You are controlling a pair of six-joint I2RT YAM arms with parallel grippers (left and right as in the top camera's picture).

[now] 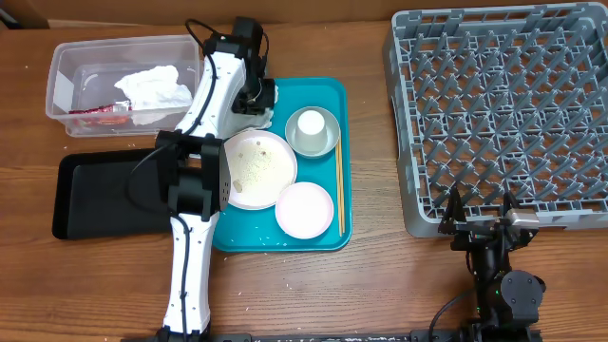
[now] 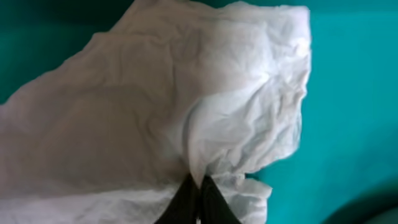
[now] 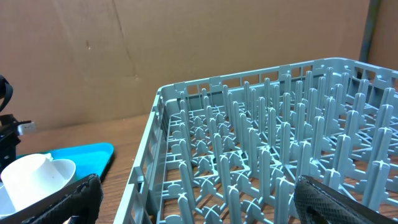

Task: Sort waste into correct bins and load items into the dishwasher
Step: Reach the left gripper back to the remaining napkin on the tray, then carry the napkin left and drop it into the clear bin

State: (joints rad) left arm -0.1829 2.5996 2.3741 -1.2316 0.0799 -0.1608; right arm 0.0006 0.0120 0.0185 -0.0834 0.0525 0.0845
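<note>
My left gripper [image 2: 199, 184] is shut on a crumpled white paper napkin [image 2: 186, 93] above the teal serving tray [image 2: 354, 93]. In the overhead view it [image 1: 256, 101] is at the tray's far left corner. Another white napkin [image 1: 154, 87] and a red sauce packet [image 1: 97, 116] lie in the clear tub [image 1: 63, 59]. The black tray [image 1: 95, 195] is in front of the tub. The larger plate [image 1: 256, 166] carries rice grains. The small plate [image 1: 304, 209] is beside it, and the white cup [image 1: 311, 123] sits in the grey bowl [image 1: 327, 142]. My right gripper [image 1: 480, 215] is open at the front edge of the grey dish rack [image 1: 503, 114].
A pair of wooden chopsticks [image 1: 339, 185] lies along the right side of the teal tray [image 1: 332, 90]. No loose rice grains are scattered on the tray's front part. The right wrist view shows the rack's pegs [image 3: 267, 124] and the cup [image 3: 28, 175] to the left. A cardboard wall stands behind the table.
</note>
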